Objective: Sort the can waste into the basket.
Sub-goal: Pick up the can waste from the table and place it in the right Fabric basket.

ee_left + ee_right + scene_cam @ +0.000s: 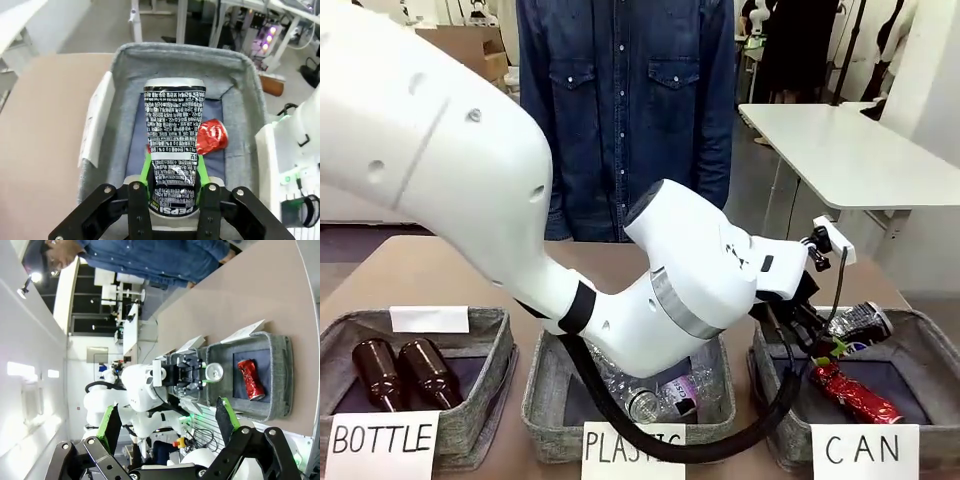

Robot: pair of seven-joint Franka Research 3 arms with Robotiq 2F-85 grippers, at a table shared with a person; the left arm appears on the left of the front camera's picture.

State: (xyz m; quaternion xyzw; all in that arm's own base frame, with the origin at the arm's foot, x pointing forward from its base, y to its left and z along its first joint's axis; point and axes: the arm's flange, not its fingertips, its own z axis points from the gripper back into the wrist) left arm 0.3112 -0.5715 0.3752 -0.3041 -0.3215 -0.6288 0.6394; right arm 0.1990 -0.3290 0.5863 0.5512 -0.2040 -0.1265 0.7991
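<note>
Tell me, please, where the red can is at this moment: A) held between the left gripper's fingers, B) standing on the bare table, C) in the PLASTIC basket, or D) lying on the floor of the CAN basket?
D: the red can lies on its side on the floor of the CAN basket, while the left gripper holds the black and silver can above that basket.
</note>
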